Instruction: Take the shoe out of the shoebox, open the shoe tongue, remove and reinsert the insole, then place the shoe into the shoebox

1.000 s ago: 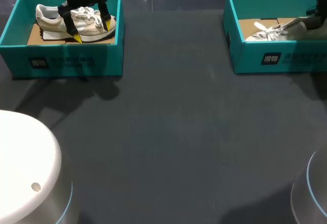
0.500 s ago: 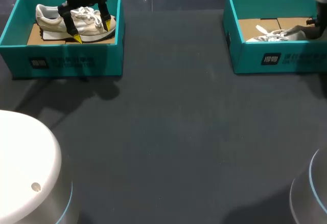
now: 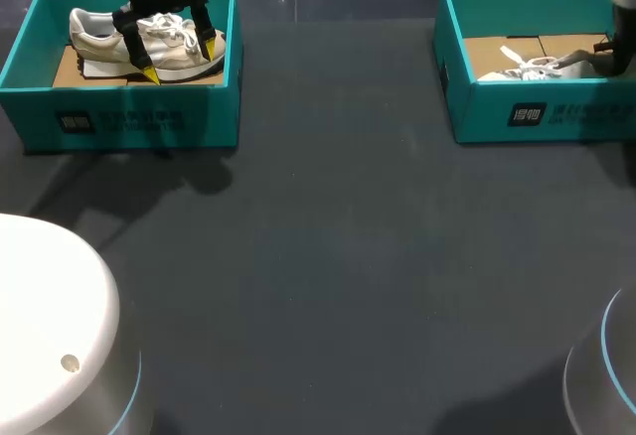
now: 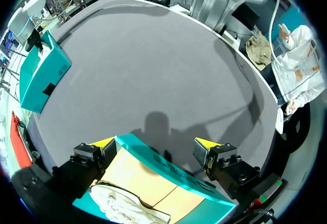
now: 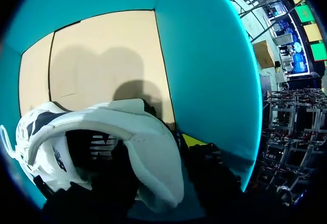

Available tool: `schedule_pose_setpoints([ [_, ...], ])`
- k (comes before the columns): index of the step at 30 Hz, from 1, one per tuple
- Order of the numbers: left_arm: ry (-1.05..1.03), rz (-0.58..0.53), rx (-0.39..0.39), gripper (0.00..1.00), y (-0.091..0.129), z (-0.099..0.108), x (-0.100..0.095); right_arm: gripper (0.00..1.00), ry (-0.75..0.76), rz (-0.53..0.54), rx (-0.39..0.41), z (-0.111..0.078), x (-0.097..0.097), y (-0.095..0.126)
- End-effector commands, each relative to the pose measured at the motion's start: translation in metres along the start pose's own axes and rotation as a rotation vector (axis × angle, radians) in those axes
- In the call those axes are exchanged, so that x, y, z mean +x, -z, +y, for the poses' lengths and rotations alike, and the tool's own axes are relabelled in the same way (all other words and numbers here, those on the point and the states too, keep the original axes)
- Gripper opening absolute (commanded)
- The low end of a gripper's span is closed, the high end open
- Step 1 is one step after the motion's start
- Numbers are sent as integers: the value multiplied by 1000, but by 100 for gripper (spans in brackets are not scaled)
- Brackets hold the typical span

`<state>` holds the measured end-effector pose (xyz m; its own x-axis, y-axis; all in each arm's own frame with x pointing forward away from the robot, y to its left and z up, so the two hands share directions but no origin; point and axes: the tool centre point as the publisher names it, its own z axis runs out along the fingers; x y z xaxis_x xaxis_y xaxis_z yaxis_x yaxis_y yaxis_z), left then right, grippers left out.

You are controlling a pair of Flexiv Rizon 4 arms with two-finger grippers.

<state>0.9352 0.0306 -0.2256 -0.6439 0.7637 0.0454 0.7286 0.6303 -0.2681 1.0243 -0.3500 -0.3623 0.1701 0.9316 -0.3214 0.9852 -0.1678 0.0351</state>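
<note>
Two shoes are on view, and the one in work is the white shoe (image 3: 530, 70), which sits low inside the right box (image 3: 537, 115) with its laces toward the middle of the table and its heel toward the outer end of the box. The front wall hides most of it in the head view. In the right wrist view the white shoe (image 5: 102, 127) shows its open heel collar from close by, with the brown cardboard floor (image 5: 102, 55) and the teal walls of the right box (image 5: 204, 55) behind it. The right gripper (image 5: 158, 155) is clamped on the heel wall: one dark finger is inside the shoe and the other, with a yellow tip, presses from outside (the inner tip is hidden). I cannot tell if the sole rests fully on the floor.

Well apart, at the other far corner of the dark table (image 3: 348, 256), the left box (image 3: 129, 117) holds the second shoe (image 3: 94, 33), lying on its sole on cardboard. The left gripper (image 3: 179, 61) hangs above this shoe with its fingers spread wide and holding nothing. In the left wrist view the left gripper (image 4: 154, 144) has its two yellow tips spread above the left box (image 4: 168, 168), not touching it, and the second shoe (image 4: 125, 208) lies under it.
</note>
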Motion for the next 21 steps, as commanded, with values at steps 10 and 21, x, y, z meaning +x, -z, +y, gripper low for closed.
schedule_pose_setpoints([
  [10,-1,1,-1,100,0,0,0,67,-24,-14,-8,-5,-4,16],
  [21,-1,1,-1,100,0,0,0,84,-45,-3,-83,-7,-6,62],
])
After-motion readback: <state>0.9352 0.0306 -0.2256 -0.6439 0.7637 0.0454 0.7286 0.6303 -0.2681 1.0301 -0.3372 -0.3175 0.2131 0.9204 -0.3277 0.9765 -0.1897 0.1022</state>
